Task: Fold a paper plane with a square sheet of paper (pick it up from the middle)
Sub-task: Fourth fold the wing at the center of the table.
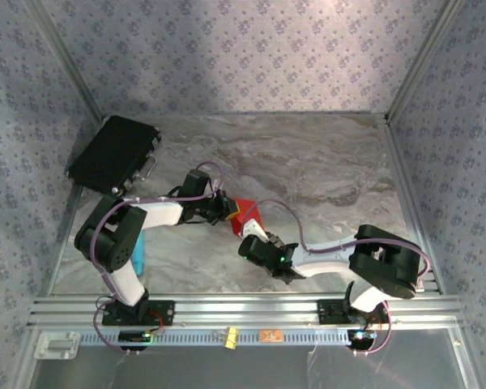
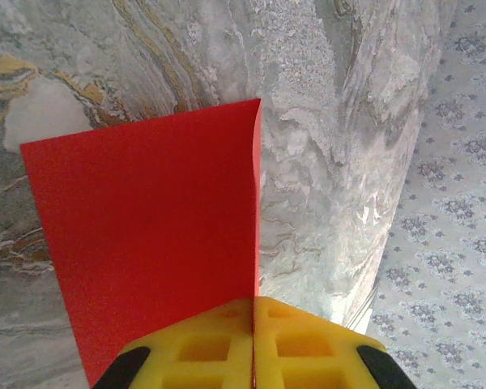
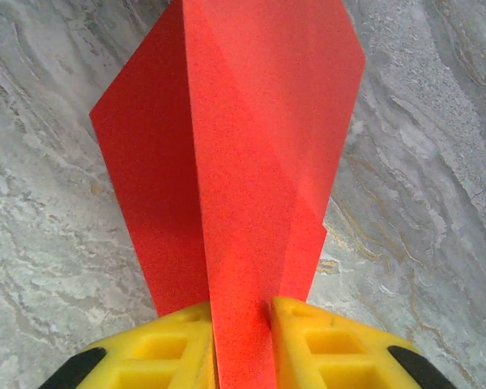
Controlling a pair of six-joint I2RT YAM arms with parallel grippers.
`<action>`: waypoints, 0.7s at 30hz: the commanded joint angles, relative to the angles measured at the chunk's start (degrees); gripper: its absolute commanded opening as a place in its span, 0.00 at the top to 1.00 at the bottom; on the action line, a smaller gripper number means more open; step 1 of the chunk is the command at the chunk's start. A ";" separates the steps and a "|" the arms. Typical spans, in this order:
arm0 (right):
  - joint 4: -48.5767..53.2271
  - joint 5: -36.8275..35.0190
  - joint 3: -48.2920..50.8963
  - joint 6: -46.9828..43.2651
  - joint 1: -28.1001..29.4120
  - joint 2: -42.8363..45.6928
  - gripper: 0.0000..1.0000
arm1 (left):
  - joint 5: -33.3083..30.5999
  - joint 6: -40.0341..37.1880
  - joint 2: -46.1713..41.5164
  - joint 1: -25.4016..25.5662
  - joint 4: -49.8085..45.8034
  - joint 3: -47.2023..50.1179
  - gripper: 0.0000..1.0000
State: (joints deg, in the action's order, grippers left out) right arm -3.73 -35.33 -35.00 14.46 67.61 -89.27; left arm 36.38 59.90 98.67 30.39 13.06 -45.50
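Note:
The square sheet of paper (image 1: pixel 246 213) is bright red and folded into layers, held up off the marble table between my two grippers. My left gripper (image 1: pixel 225 209) is shut on one edge of it. In the left wrist view a flat red panel (image 2: pixel 154 235) rises from the closed yellow pads (image 2: pixel 219 340) of that gripper (image 2: pixel 253 312). My right gripper (image 1: pixel 253 241) is part open around the paper from the near side. In the right wrist view the paper (image 3: pixel 251 146) shows a raised centre ridge and slanted flaps, between the gripper's part-open fingers.
A black rectangular case (image 1: pixel 113 154) lies at the back left by the wall. A blue-tipped tool (image 1: pixel 137 258) stands beside the left arm's base. A tiny orange tag (image 1: pixel 268 335) sits on the front rail (image 1: pixel 251 308). Patterned walls close in three sides.

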 commanded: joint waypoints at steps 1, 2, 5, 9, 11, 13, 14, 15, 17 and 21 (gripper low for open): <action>-0.26 -0.70 -0.14 1.27 -0.38 0.94 0.78 | 0.80 -0.40 -0.15 0.27 -0.94 -1.79 0.92; -0.31 -0.66 -0.07 1.34 -0.38 0.94 0.78 | 0.80 -0.41 -0.15 0.27 -1.01 -1.80 0.92; -0.10 -0.51 -0.02 1.54 -0.58 0.94 0.81 | 0.80 -0.40 -0.10 0.24 -1.06 -1.88 0.91; -0.40 -0.02 0.20 1.54 -0.68 1.10 0.83 | 0.69 -0.61 -0.15 0.26 -1.43 -1.92 0.91; -0.73 0.22 0.29 1.63 -0.73 1.21 0.85 | 0.58 -0.57 -0.23 0.28 -1.42 -1.90 0.90; -1.00 0.81 0.38 1.63 -0.84 1.27 0.85 | 0.55 -0.57 -0.31 0.27 -1.41 -1.97 0.89; -1.09 1.02 0.38 1.70 -0.87 1.30 0.85 | 0.45 -0.66 -0.32 0.25 -1.64 -1.95 0.88; -1.23 1.11 0.52 1.86 -0.85 1.30 0.85 | 0.37 -0.76 -0.30 0.22 -1.80 -1.97 0.87; -1.63 1.55 0.57 2.06 -0.95 1.30 0.83 | 0.37 -0.84 -0.32 0.28 -1.89 -2.05 0.87; -2.05 2.02 0.77 2.42 -0.94 1.71 0.81 | 0.40 -0.83 -0.15 0.22 -2.05 -2.06 0.88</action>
State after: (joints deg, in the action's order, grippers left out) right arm -4.82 -33.61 -34.74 15.57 66.98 -89.17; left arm 36.38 59.88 98.67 30.39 11.73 -46.09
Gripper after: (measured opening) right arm 0.185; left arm 0.119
